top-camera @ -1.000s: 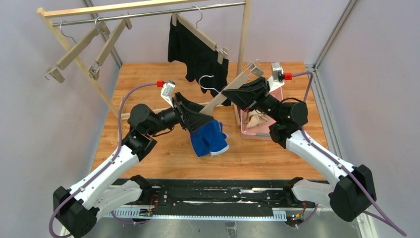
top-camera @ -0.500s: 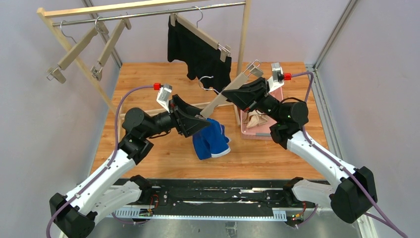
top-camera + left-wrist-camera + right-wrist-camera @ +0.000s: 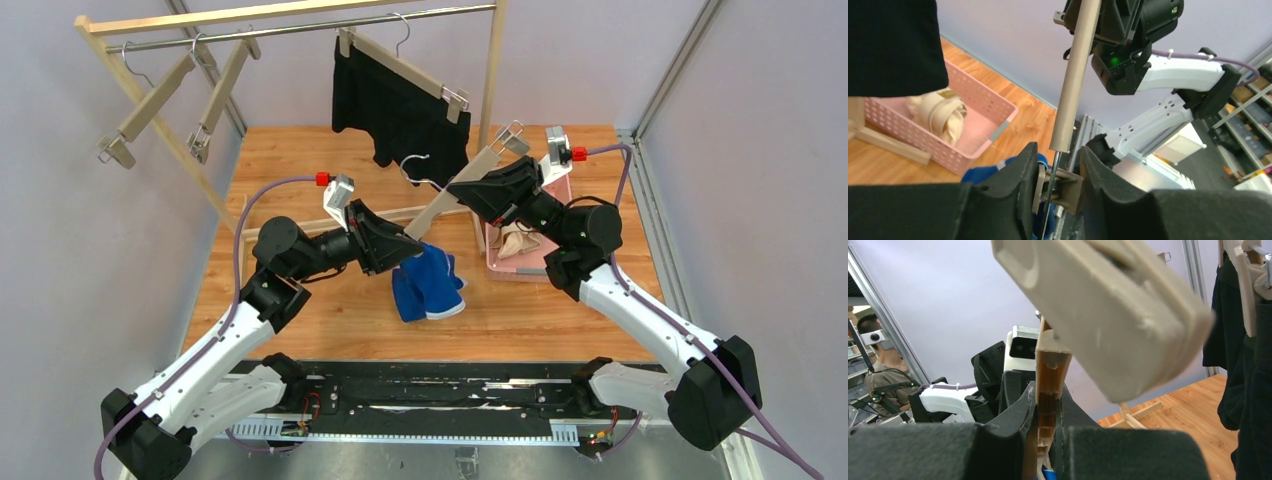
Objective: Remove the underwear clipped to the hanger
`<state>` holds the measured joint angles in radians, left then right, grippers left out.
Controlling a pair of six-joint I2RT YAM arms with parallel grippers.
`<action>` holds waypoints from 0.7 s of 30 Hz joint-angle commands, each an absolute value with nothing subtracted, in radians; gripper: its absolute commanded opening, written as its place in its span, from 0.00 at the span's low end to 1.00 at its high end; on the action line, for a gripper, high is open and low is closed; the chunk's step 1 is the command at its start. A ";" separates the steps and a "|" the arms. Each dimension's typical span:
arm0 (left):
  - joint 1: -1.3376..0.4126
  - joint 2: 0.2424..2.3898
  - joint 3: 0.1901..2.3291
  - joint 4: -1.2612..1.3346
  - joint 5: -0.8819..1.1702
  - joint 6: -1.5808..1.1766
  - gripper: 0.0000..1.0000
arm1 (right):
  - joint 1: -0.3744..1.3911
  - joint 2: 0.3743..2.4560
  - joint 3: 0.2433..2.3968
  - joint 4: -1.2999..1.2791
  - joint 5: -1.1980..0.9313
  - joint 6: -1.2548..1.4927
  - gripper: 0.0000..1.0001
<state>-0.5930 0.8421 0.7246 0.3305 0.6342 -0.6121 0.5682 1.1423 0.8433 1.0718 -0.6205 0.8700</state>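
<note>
Narrowed since earlier, left fingers [image 3: 1013, 195] are clamped on the wooden hanger's [image 3: 440, 205] metal clip [image 3: 1058, 187], right fingers [image 3: 1018, 415] on its bar, above soft blue underwear [image 3: 428, 285].

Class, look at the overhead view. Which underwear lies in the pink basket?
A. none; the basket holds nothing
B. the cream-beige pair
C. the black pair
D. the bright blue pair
B: the cream-beige pair lies bundled inside the pink basket, while the blue pair is at the lower end of the tilted hanger and the black pair hangs at the rail.
</note>
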 commanded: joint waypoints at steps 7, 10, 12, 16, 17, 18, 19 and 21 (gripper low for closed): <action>-0.601 0.820 0.766 0.250 0.613 -0.535 0.13 | 0.581 1.121 0.869 1.095 -0.617 0.867 0.01; -0.601 0.811 0.782 0.222 0.583 -0.520 0.52 | 0.581 1.121 0.869 1.094 -0.631 0.870 0.01; -0.601 0.807 0.794 0.222 0.572 -0.515 0.59 | 0.581 1.119 0.867 1.092 -0.636 0.869 0.01; -0.601 0.825 0.832 0.221 0.581 -0.512 0.61 | 0.583 1.110 0.862 1.075 -0.637 0.861 0.01; -0.601 0.831 0.840 0.221 0.583 -0.512 0.62 | 0.583 1.110 0.862 1.075 -0.638 0.861 0.01; -0.601 0.838 0.846 0.222 0.589 -0.511 0.62 | 0.583 1.108 0.864 1.074 -0.639 0.861 0.01; -0.601 0.841 0.850 0.222 0.590 -0.510 0.61 | 0.583 1.108 0.865 1.070 -0.642 0.859 0.01; -0.601 0.848 0.859 0.222 0.594 -0.505 0.59 | 0.583 1.106 0.868 1.065 -0.648 0.859 0.01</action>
